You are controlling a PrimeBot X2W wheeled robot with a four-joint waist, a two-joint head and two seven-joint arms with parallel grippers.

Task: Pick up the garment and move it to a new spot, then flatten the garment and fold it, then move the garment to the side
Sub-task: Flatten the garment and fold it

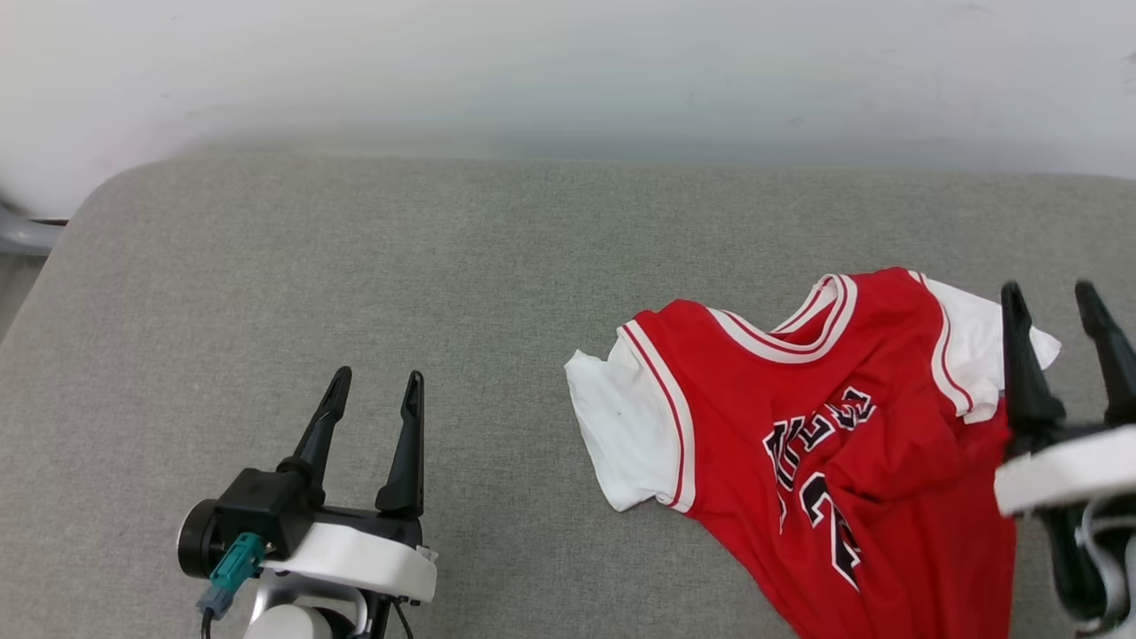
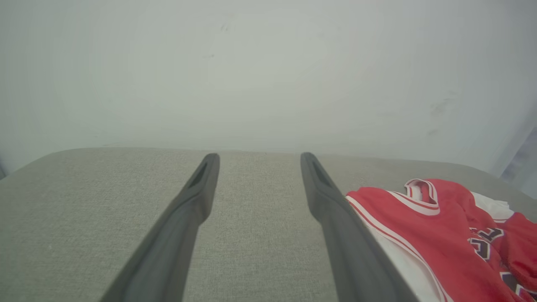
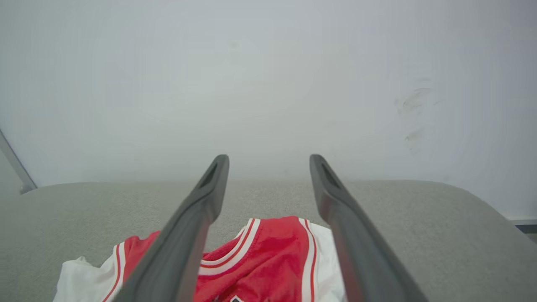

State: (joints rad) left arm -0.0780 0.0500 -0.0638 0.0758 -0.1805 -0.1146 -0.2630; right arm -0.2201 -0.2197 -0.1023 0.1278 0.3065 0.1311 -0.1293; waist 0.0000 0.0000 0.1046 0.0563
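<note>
The garment [image 1: 799, 426], a red jersey with white short sleeves, striped trim and black lettering face up, lies rumpled on the grey cushioned surface [image 1: 355, 266] at the right. My right gripper [image 1: 1056, 302] hovers open over its right sleeve with nothing between its fingers. The right wrist view looks level across the surface to the wall, the garment's collar and shoulder low in view, below the fingertips of the right gripper [image 3: 268, 161]. My left gripper [image 1: 373, 382] stands open over bare fabric, well to the left of the garment. In the left wrist view the garment [image 2: 440, 226] lies beside the left gripper [image 2: 258, 159].
A pale wall [image 1: 568, 71] runs along the far edge of the surface. The surface's rounded left corner [image 1: 98, 191] meets a grey metal bar [image 1: 22, 235]. Open grey fabric stretches across the left and middle.
</note>
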